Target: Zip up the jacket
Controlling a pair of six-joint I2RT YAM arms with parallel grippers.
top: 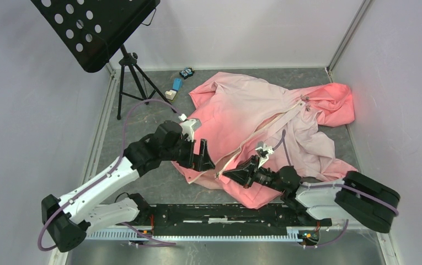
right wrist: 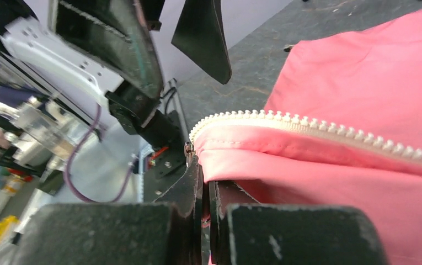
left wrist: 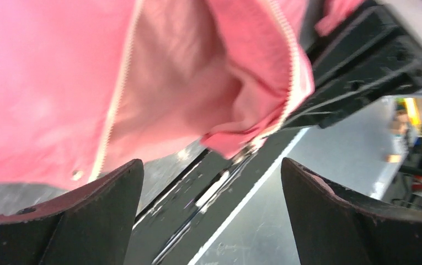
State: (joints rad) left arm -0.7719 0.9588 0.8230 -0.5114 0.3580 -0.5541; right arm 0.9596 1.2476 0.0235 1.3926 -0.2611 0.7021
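Two tools, one garment. Item: jacket [top: 263, 110], pink, lying rumpled and open-fronted on the grey tabletop [top: 164, 185], hood at the far right, hem toward the near middle, cream zipper strip [top: 277, 121] running diagonally and unjoined. Right tool [top: 226, 173]: clamped tight on the hem corner [right wrist: 236, 160] just under the bottom end of one row of teeth [right wrist: 308, 124]. Left tool [top: 206, 158]: spread wide, holding nothing, poised just beside that same hem end, with both zipper edges hanging ahead of its fingers [left wrist: 103, 199] in the wrist view. Slider: position cannot be told from these views. Hazards, as judged:

1. Only one side of the opening is secured, so the free side may fold or drift before the ends meet.
2. The wide tool may close on loose cloth or on both layers at once instead of the second zipper end, leaving the teeth misaligned.
3. The pinch sits on a thin edge of fabric, and a tug along the strip could pull it free.
4. The tools stand very near each other, so a careless approach may knock the held corner or make them collide.
5. Slack cloth may let the whole jacket drag across the tabletop rather than tension the zipper.
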